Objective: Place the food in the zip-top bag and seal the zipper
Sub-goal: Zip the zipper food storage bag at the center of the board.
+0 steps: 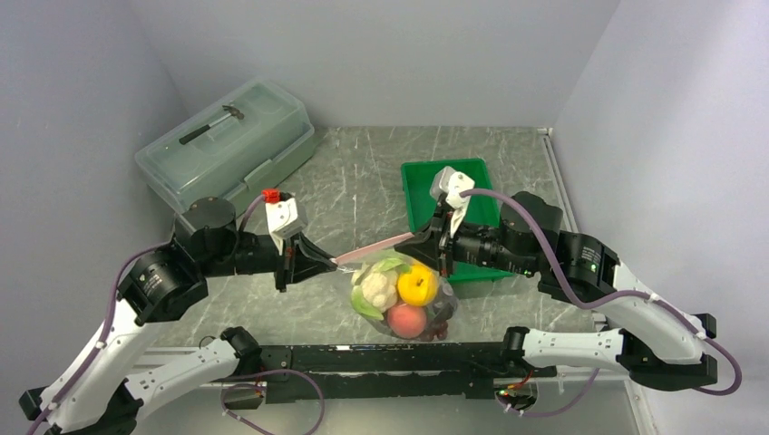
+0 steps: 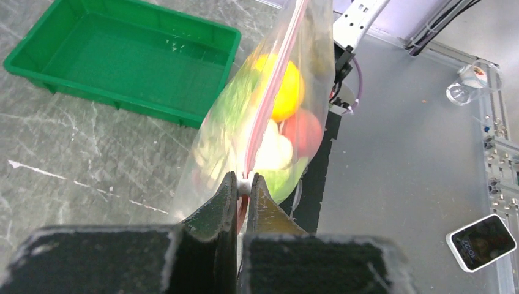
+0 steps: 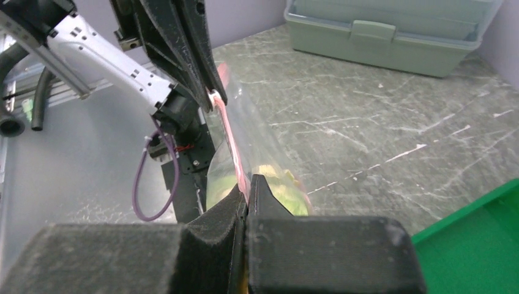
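Above the bench [image 1: 363, 172], left end effector [image 1: 336, 263] and right end effector [image 1: 420, 238] each clamp a zipper [image 1: 376, 247] end, strip stretched between them.

A grey, marble-patterned surface [image 1: 363, 181] with pale scratches carries two things for certain. A translucent lidded box [image 1: 227, 145] sits in the far left corner, set at an angle to the edges. A green tray [image 1: 481, 186] rests right of the middle, well apart from the box. By the near edge is the filled zip-top bag [image 1: 399, 294]; whether its bottom touches the surface cannot be told
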Action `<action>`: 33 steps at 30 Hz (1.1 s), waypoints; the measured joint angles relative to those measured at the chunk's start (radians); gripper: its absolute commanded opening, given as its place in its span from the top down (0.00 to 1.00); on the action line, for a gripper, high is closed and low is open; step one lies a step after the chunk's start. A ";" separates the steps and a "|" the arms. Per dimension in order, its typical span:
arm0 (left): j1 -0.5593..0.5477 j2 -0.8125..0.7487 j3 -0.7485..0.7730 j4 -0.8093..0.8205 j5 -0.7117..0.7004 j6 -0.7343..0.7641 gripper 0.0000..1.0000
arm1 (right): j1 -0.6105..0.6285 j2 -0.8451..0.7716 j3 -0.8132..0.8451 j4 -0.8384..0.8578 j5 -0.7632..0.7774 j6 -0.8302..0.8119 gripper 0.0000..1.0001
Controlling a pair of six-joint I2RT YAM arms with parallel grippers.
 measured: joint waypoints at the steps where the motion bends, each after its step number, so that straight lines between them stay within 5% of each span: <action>1: 0.000 -0.002 -0.003 -0.003 -0.009 0.000 1.00 | 0.000 -0.002 0.005 -0.003 0.011 0.002 1.00; 29: -0.001 -0.145 -0.052 -0.042 -0.232 -0.012 1.00 | 0.002 -0.071 0.064 -0.052 0.289 0.062 1.00; 33: -0.001 -0.152 -0.054 -0.037 -0.239 -0.013 0.94 | 0.004 -0.071 0.064 -0.052 0.290 0.066 1.00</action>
